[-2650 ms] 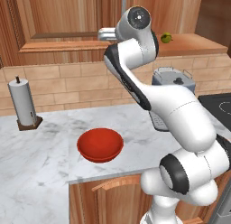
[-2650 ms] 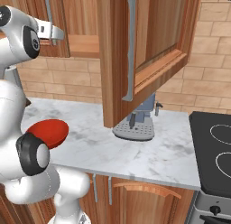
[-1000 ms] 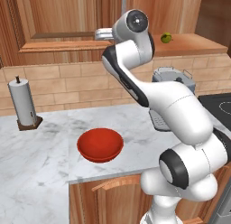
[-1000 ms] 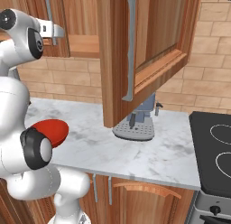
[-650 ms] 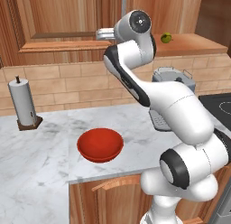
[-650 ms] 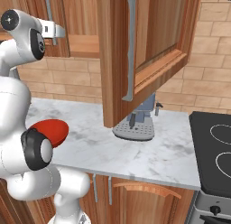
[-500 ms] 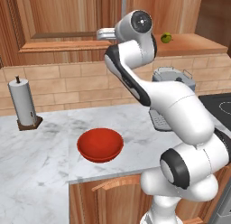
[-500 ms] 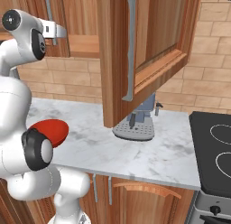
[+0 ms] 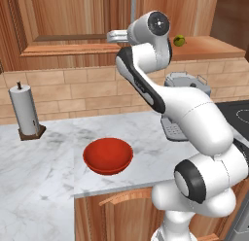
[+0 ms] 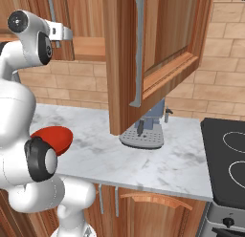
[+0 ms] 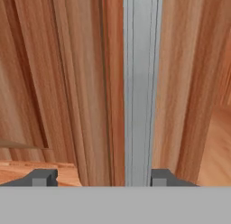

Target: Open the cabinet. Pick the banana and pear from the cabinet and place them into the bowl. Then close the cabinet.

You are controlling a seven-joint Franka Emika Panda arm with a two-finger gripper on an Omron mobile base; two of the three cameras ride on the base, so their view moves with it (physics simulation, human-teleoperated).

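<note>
The claw (image 11: 99, 178) hangs open in front of the cabinet (image 9: 63, 21), up close to the grey handle (image 11: 140, 92) of its left door; one fingertip (image 11: 160, 177) sits just beside the handle's foot and the other stands well off to the side, gripping nothing. The right door (image 10: 158, 49) of the cabinet stands swung open over the worktop (image 9: 44, 157). The pear (image 9: 179, 40) rests on the cabinet's bottom shelf, beyond the arm's wrist. The bowl (image 9: 108, 156) sits empty on the worktop below the cabinet, with a paper-towel roll (image 9: 26, 111) well to its left. The banana cannot be made out.
</note>
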